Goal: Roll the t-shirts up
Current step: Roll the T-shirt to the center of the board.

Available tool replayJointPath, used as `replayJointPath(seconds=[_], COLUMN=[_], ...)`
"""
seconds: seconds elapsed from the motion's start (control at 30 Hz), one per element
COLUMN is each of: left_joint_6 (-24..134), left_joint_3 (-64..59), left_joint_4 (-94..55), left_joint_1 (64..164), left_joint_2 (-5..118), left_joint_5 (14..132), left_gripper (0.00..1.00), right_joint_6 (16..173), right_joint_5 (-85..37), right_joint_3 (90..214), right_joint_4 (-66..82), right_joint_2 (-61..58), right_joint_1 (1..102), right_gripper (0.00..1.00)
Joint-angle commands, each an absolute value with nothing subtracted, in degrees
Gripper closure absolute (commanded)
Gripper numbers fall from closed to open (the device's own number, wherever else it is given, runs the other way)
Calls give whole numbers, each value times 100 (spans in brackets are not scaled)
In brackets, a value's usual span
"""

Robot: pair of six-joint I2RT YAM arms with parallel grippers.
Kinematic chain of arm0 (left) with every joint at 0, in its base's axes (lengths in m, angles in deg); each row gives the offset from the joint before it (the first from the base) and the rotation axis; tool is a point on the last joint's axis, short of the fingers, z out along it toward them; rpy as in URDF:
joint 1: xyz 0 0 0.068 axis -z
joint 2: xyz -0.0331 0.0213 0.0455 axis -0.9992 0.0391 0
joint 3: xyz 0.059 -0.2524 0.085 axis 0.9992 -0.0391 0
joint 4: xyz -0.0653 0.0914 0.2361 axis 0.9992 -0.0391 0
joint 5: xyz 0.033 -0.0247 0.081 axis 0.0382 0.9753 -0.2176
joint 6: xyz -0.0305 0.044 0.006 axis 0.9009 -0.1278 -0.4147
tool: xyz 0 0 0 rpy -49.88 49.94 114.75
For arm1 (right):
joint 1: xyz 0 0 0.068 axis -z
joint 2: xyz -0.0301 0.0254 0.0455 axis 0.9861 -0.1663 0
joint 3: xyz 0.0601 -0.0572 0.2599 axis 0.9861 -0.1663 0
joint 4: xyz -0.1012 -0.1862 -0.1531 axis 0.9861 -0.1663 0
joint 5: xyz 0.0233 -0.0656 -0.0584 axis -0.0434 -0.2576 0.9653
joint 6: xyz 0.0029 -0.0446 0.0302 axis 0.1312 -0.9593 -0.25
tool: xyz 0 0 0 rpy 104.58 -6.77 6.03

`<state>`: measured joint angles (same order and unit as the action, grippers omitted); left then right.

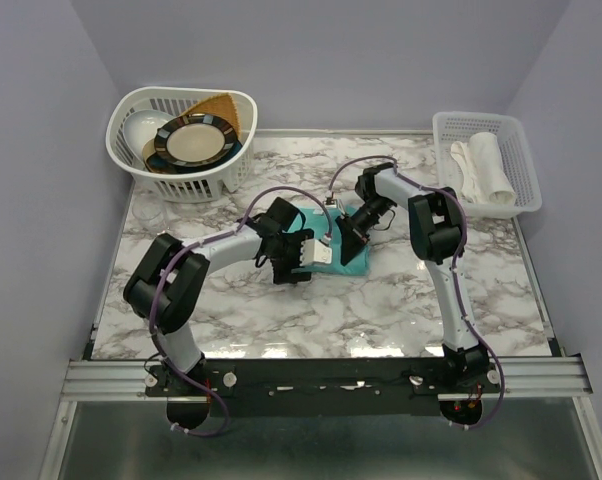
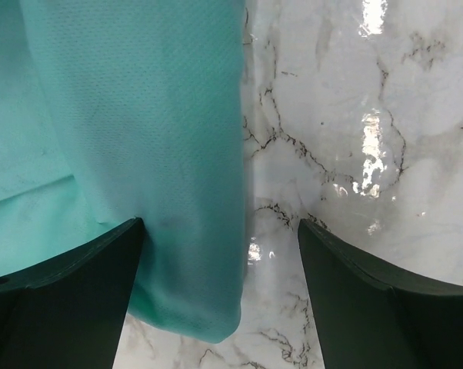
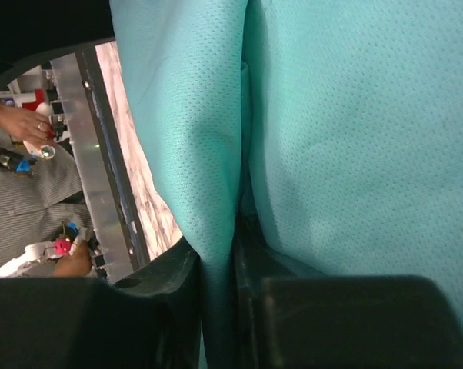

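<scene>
A marble-patterned table (image 1: 401,300) fills a pale-walled cell, with a white basket (image 1: 131,150) of plates (image 1: 191,142) at its far left corner and a white tray (image 1: 526,165) holding a white cloth (image 1: 484,165) at its far right. The teal t-shirt (image 1: 356,260) lies bunched at the table's middle, between both arms. The right gripper (image 3: 218,261) is clamped on a fold of the fabric, apparently to anchor that side. The left gripper (image 2: 220,227) stands with jaws apart, straddling the shirt's edge on the marble, seemingly poised to take hold so rolling can proceed.
</scene>
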<state>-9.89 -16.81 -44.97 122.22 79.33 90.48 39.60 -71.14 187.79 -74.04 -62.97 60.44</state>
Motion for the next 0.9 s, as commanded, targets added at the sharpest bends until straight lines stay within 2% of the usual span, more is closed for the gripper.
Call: replayJointPath(seconds=[0.0,0.07,0.1,0.17,0.2,0.33,0.43,0.47,0.53,0.57,0.6,0.7,0.8,0.83,0.87], left_joint_6=[-957,-948,-914,-913,-896,-922,-992,-975,-922,-844,-817,-764,-755,-755,-720], left_joint_3=[-1229,-1114,-1087,-1078,-1069,-982,-859,-789,-525,-437,-254,-94,-111,-120,-129], left_joint_4=[-5088,-5211,-5194,-5194,-5194,-5326,-5484,-5623,-5800,-6001,-6098,-6380,-6477,-6495,-6504], left_joint_1=[12212,12204,12195,12186,12169,12125,12063,12037,11958,11888,11861,11773,11773,11773,11773], left_joint_2=[8334,8475,8493,8502,8493,8520,8589,8633,8800,8862,8932,9064,9082,9082,9082], left_joint_5=[9157,9157,9140,9131,9122,9183,9236,9280,9456,9491,9544,9807,9896,9930,9940], left_gripper=[10,10,10,10,10,9,9,9,9,9,9,9,8,2,2], right_joint_6=[3957,3905,3887,3904,3887,3518,3553,3597,3562,3492,3465,2896,2403,2254,2244], right_joint_5=[-6812,-6847,-6839,-6821,-6795,-6646,-6357,-6242,-5944,-5820,-5654,-5196,-4949,-4949,-4923], right_joint_3=[18900,18865,18813,18734,18699,18016,17233,16534,15793,14919,14493,12861,12135,12089,12045], right_joint_4=[-7888,-7888,-7888,-7888,-7888,-7679,-6591,-6205,-4826,-4360,-3294,-1550,-728,-691,-621], right_joint_2=[-6620,-6567,-6524,-6278,-6155,-5093,-3828,-3094,-2404,-2001,-1327,-173,173,218,227], right_joint_1=[6109,6162,6188,6293,6337,6583,6663,6663,6663,6637,6610,6330,5952,5768,5671], right_gripper=[65,56,36,17,1,0,1,0,0,0,0,0,0,0,0])
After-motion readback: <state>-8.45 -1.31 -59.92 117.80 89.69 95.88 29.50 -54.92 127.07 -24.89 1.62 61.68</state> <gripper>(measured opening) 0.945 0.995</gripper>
